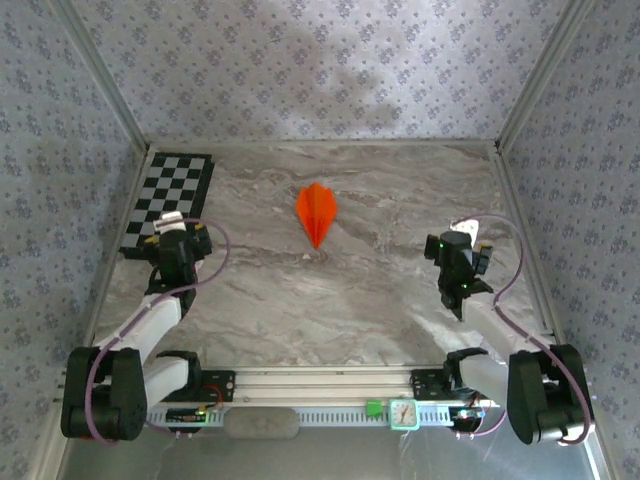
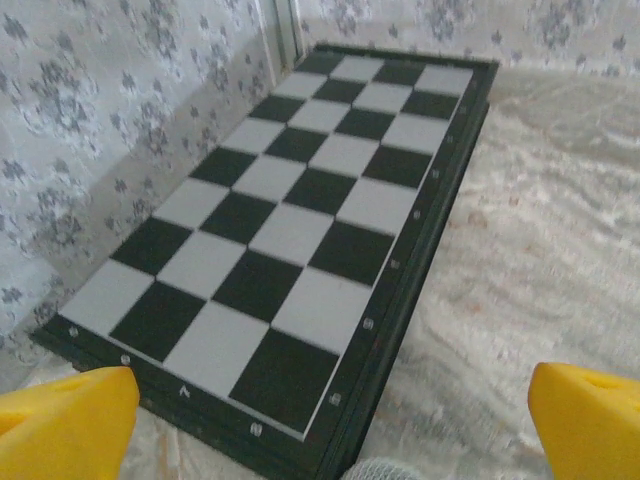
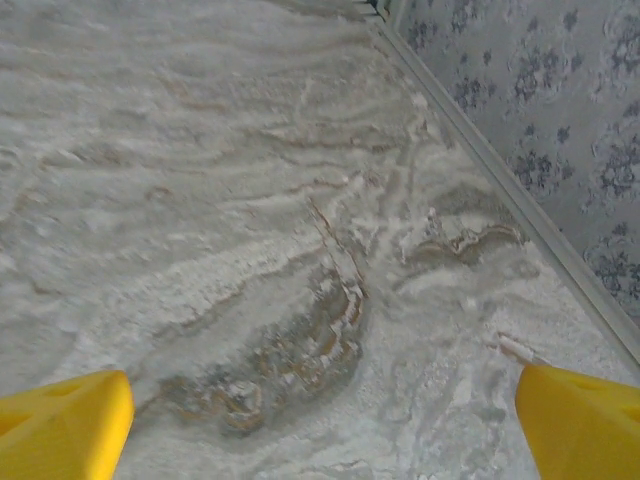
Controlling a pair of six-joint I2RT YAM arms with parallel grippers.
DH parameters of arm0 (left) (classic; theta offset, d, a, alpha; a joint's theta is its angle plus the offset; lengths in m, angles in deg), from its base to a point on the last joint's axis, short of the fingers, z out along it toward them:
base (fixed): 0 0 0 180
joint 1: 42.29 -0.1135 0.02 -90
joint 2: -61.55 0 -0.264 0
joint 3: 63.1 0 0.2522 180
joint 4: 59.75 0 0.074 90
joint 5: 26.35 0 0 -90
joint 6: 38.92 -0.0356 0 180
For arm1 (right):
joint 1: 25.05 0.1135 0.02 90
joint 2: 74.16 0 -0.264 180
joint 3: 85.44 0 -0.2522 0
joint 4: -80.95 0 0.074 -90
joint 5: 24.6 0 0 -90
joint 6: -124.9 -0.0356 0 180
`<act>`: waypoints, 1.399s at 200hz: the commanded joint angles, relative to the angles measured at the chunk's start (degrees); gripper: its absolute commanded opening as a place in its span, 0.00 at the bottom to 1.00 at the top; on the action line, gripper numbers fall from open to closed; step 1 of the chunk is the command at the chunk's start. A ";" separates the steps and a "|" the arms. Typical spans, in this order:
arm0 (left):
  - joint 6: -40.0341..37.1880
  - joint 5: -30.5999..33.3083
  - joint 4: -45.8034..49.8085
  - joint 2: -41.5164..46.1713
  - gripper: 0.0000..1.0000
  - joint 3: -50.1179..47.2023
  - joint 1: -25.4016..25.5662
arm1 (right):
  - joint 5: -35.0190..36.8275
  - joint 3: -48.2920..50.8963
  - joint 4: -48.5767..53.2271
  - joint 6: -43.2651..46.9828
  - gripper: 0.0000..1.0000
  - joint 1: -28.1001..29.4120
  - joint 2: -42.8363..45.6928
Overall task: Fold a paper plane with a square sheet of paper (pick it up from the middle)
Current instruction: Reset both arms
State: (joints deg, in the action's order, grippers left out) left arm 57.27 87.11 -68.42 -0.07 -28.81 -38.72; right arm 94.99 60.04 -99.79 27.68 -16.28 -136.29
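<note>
Paper plane (image 1: 317, 212) looks finished: the orange sheet lies flat on the marble-patterned table (image 1: 380, 290) as a narrow dart, in the middle and towards the far side, with its point aimed at the near edge and a centre crease running down its length. The wings spread evenly on either side of that crease, and the faces are plain and bright. I judge the folding done, with little or nothing left except perhaps a tidy-up. Neither arm touches the plane, and both sit well apart from it. The left gripper (image 2: 330, 420) hangs with its yellow fingers spread wide and nothing between them, over the near end of the black-and-white checkerboard (image 2: 300, 200). The right gripper (image 3: 325, 420) is likewise spread wide and empty above bare tabletop beside the right wall.
</note>
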 commanded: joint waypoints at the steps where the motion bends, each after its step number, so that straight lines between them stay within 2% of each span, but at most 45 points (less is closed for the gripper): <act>1: -3.45 -6.93 -12.77 -1.09 1.00 -3.01 -1.67 | -1.51 2.81 -14.08 2.92 1.00 -1.93 -2.95; 20: -3.71 -13.25 -21.46 -5.22 1.00 -5.44 -4.25 | -5.65 4.38 -23.29 5.35 1.00 -3.32 -7.21; 41: -2.70 -20.89 -26.37 -9.91 1.00 -5.82 -6.26 | -8.81 5.06 -32.14 7.48 1.00 -4.62 -12.20; 56: -3.36 -23.66 -29.24 -12.34 1.00 -6.04 -6.30 | -14.76 5.67 -37.36 7.86 1.00 -6.68 -15.26; 82: -4.35 -26.92 -31.45 -16.58 1.00 -5.42 -6.46 | -20.92 6.50 -43.75 8.42 1.00 -8.60 -20.78; 109: -4.13 -27.02 -32.33 -21.32 1.00 -3.58 -6.56 | -22.96 5.92 -46.23 9.27 1.00 -8.80 -24.94; 140: -3.65 -25.94 -32.76 -25.76 1.00 -1.70 -6.64 | -23.00 4.40 -42.89 9.43 1.00 -8.81 -24.79; 172: -3.29 -24.61 -29.66 -25.70 1.00 -0.26 -6.57 | -20.76 -1.27 -32.91 7.71 1.00 -8.78 -25.27; 195: -3.70 -23.10 -24.05 -26.18 1.00 3.07 -5.97 | -21.18 -1.04 -33.41 7.75 1.00 -9.39 -25.22; 211: -4.66 -20.40 -23.43 -26.27 1.00 3.46 -4.44 | -21.17 -1.04 -33.40 7.71 1.00 -9.32 -25.22; 280: -4.99 -20.51 -23.48 -26.27 1.00 3.50 -4.05 | -21.12 -1.07 -33.40 7.70 1.00 -9.38 -25.28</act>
State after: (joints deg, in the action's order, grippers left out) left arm 53.01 66.18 -92.27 -25.93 -26.23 -42.87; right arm 73.31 59.74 -133.58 35.83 -25.30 -161.07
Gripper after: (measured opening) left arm 0.997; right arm 0.999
